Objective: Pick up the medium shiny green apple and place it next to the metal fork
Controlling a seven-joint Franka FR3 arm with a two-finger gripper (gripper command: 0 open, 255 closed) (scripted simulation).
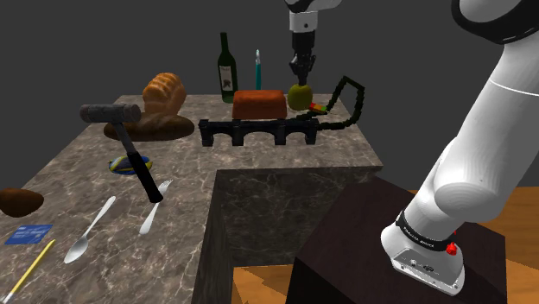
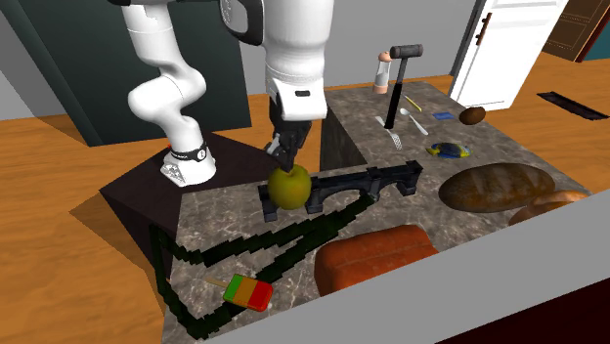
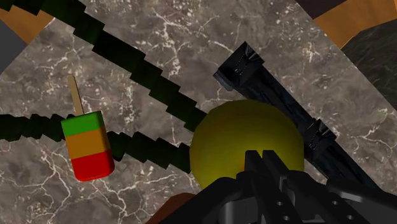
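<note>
The yellow-green apple (image 1: 300, 97) (image 2: 289, 186) (image 3: 245, 137) is at the far end of the marble counter, beside a black rack (image 1: 259, 131). My gripper (image 1: 301, 65) (image 2: 283, 151) (image 3: 264, 159) comes down on the apple's top, and its fingers are drawn close together there, gripping it. I cannot tell whether the apple rests on the counter or hangs just above it. The metal fork (image 1: 155, 207) (image 2: 394, 132) lies far off at the counter's other end, next to a spoon (image 1: 89, 231).
A black hammer (image 1: 129, 142) stands propped near the fork. A red-brown loaf (image 1: 257, 104), bread loaves (image 1: 160, 108) and a wine bottle (image 1: 226, 65) crowd the back. A striped ice lolly (image 3: 89, 143) and a black chain-like loop (image 2: 244, 249) lie near the apple.
</note>
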